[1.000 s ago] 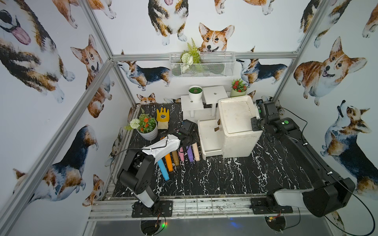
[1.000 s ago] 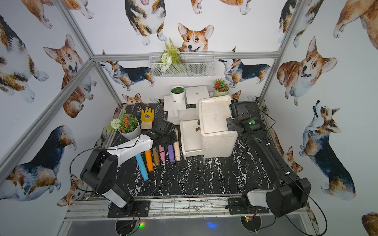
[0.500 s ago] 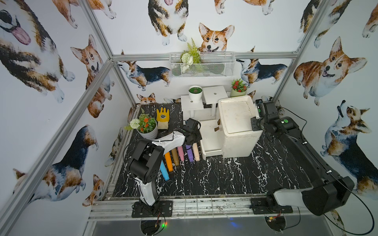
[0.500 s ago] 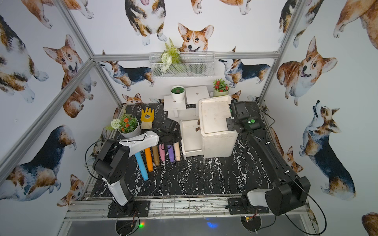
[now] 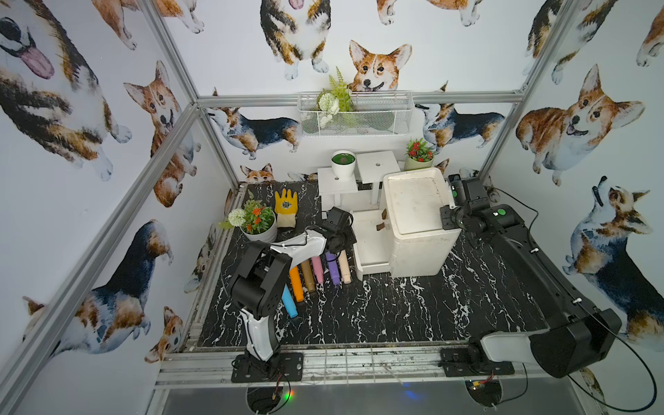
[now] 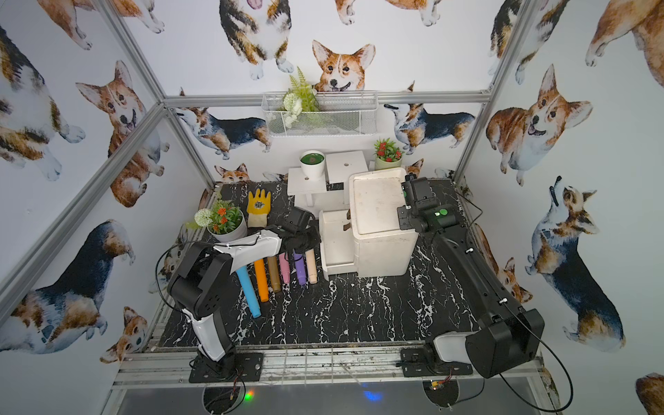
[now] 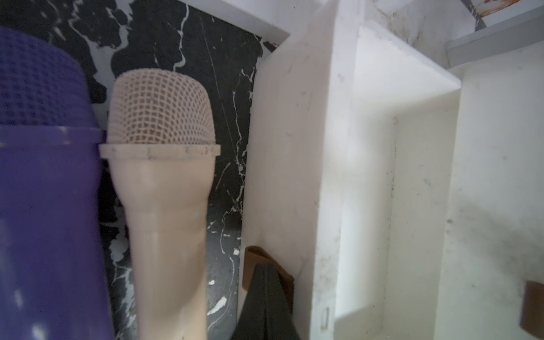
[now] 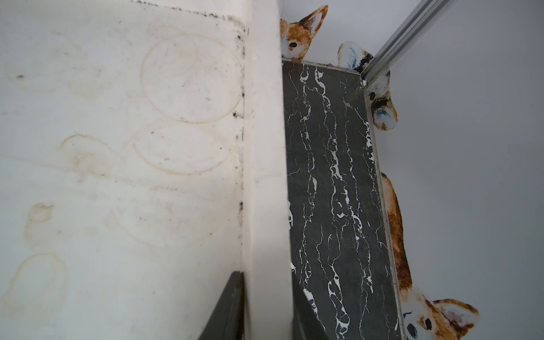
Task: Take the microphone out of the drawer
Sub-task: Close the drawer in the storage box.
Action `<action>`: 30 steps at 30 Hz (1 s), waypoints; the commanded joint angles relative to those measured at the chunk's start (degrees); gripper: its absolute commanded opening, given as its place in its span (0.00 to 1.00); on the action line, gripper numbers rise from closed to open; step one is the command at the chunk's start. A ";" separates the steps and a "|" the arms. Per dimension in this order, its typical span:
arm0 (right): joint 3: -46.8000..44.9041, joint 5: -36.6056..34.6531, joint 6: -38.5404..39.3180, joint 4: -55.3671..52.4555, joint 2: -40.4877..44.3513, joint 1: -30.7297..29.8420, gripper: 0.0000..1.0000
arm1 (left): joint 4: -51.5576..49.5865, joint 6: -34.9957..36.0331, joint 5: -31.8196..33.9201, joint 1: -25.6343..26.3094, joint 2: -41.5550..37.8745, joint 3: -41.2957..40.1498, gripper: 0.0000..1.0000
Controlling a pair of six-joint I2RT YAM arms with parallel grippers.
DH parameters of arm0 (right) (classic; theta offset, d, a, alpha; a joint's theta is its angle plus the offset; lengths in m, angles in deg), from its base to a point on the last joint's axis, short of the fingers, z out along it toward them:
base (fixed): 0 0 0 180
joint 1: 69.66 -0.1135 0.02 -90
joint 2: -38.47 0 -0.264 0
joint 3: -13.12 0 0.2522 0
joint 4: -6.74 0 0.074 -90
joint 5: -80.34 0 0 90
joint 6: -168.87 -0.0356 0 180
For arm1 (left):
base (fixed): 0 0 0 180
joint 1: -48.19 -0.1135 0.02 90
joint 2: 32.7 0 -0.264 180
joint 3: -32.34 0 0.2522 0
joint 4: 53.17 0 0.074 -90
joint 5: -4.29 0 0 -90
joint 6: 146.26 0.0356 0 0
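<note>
The right gripper (image 8: 266,285) is clamping the cabinet's (image 5: 420,251) right rim, likely bracing it; the left gripper (image 7: 265,276) is pinching shut at the open drawer's (image 5: 372,269) brown handle (image 7: 251,265). No microphone is showing inside; the beige microphone (image 7: 160,182) is lying just left, on the table (image 5: 395,309)

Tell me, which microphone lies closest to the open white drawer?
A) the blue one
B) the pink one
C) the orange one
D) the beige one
D: in a top view the beige microphone ends the row, right beside the open drawer, with the purple microphone on its other side.
</note>
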 commanded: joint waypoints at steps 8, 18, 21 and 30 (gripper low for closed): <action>-2.68 8.81 1.90 -14.87 -2.73 -0.80 0.25 | 10.18 -5.47 -7.19 1.63 2.15 0.13 0.00; -2.75 9.07 1.90 -14.83 -2.87 -0.80 0.25 | 12.63 -7.59 -9.08 3.79 5.13 1.95 0.00; -2.85 9.12 1.81 -14.83 -2.90 -0.80 0.25 | 12.76 -7.93 -9.14 4.59 6.03 2.98 0.00; -3.11 9.13 1.85 -14.74 -2.77 -0.79 0.26 | 12.82 -8.64 -9.32 7.01 8.81 6.30 0.00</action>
